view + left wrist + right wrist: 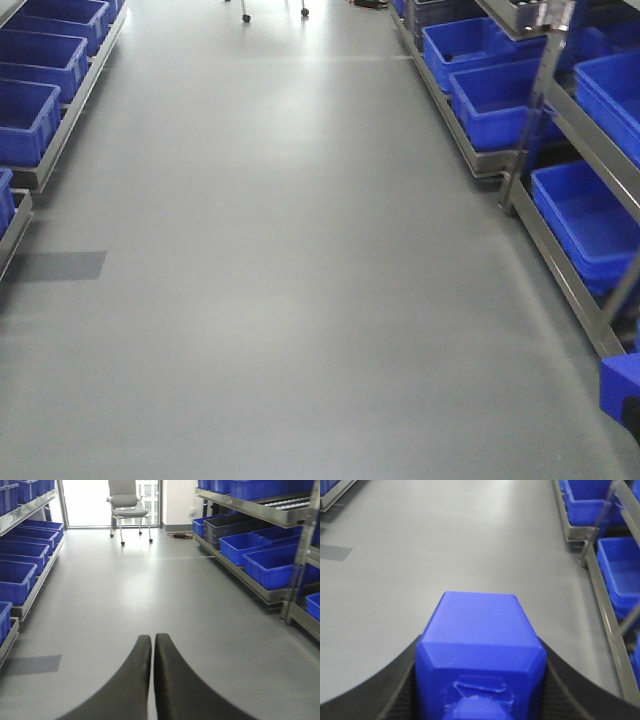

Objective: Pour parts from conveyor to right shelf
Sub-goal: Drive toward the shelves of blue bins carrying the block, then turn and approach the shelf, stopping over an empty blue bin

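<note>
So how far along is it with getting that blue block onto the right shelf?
Done: the small bright-blue plastic block is picked up, clamped in the right gripper. In hand: it is out over the grey aisle floor, left gripper shut and empty. Left: tipping the block onto the steel-framed right shelf, not yet reached.
</note>
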Tool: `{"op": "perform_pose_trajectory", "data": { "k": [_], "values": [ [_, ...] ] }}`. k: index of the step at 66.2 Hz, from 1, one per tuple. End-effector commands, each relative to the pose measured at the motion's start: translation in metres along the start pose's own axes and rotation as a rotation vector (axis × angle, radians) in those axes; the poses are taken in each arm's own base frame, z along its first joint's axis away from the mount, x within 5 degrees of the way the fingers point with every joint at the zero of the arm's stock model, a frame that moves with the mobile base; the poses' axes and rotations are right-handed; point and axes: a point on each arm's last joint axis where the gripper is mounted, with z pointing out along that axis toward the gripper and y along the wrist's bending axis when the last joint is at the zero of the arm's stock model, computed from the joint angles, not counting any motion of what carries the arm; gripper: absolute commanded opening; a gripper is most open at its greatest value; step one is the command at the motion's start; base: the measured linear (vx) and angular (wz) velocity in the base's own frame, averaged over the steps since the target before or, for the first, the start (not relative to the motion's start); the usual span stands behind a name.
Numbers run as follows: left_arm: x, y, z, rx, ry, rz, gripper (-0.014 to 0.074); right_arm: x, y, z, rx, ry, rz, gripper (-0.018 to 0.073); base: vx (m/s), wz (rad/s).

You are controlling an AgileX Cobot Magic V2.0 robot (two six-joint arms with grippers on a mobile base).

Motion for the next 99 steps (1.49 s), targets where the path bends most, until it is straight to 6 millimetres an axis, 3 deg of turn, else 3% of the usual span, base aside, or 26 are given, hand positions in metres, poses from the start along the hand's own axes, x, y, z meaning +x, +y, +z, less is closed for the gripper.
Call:
{"op": "perform_pose_trajectory", "data": {
  "k": [1, 60, 99],
  "values": [
    [-0.0136, -0.0008, -0.0028, 0.011, -0.103, -0.016, -0.0006, -0.0154, -0.0008, -0.0036, 0.002, -0.094, -0.006, -0.0002, 0.75, 0.17],
    [-0.0136, -0.0008, -0.0028, 0.011, -0.103, -0.016, -0.0006, -0.0154, -0.0008, -0.0036, 0.003, -0.094, -0.005, -0.0002, 0.67, 0.01],
    [-0.0136, -0.0008, -0.0028, 0.011, -0.103, -0.016, -0.0006, -0.0154, -0.0008, -0.0036, 0.003, -0.094, -0.006, -0.0002, 0.41, 0.86]
  ]
}}
